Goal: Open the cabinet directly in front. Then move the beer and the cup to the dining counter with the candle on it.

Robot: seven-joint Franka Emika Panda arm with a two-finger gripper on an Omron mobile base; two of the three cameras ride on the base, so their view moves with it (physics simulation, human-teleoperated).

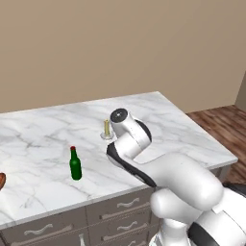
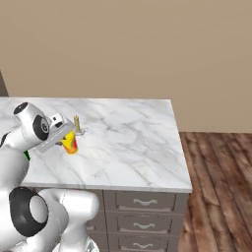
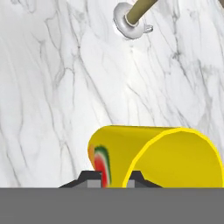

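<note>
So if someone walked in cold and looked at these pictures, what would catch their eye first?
Probably the bright yellow cup clamped in the gripper, low over the white marble dining counter beside the small candle. Next, the green beer standing upright near the counter's front edge, left of the arm.

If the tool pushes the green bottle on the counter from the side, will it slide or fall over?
Likely it tips: the bottle is tall and slim with a small base, so a high push would topple it. It looks like rigid glass, and the marble counter seems smooth, so a low push might slide it. Once fallen, it could roll.
</note>
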